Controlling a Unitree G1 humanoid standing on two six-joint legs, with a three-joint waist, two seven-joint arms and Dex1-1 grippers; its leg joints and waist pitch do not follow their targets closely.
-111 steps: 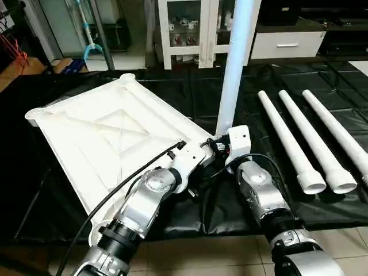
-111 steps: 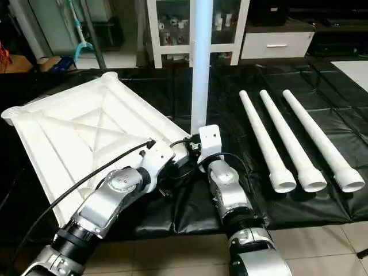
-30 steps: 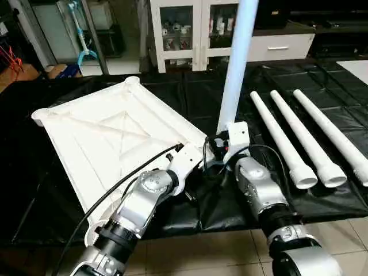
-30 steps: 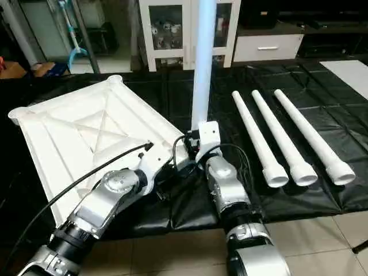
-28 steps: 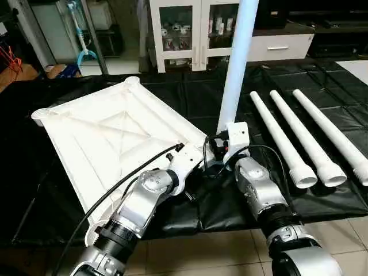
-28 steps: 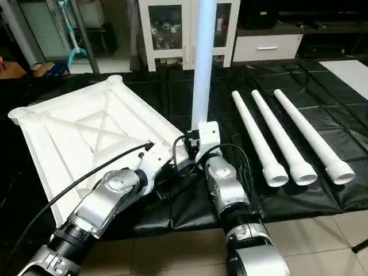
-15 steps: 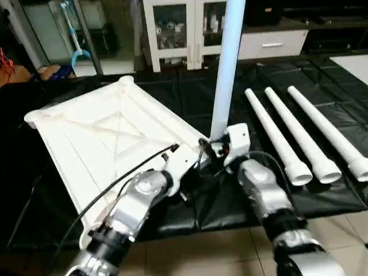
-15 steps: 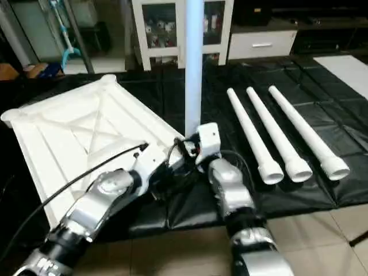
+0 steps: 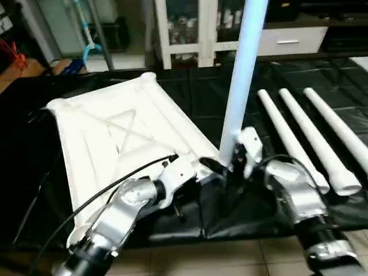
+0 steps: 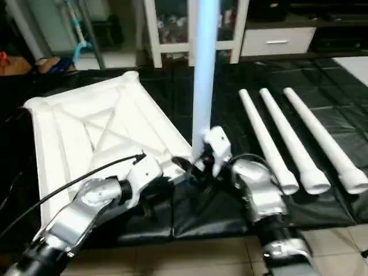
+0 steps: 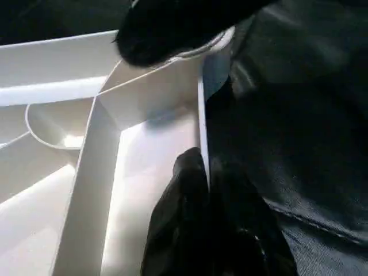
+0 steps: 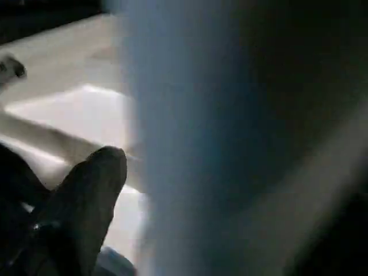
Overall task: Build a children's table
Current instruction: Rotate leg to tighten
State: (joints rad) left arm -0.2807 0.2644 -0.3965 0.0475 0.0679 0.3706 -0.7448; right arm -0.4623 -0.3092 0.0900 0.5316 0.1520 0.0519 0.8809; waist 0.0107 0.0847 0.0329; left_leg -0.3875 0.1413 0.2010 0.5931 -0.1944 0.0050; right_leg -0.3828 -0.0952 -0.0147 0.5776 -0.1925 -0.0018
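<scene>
Tabletop (image 9: 115, 132) lies ribbed side up on the black mat, first leg (image 9: 238, 86) standing in its near corner socket. My left gripper (image 11: 210, 230) pinches the rim; right gripper (image 9: 233, 167) looks spread beside the leg. Next, I'd grip that leg again and keep turning it in.

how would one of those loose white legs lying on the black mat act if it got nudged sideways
The loose legs are round tubes, so one would probably roll. Their taper, with a flared open end, suggests it would curve rather than run straight. Likely stiff and light, being hollow plastic; the black mat may slow it.
</scene>
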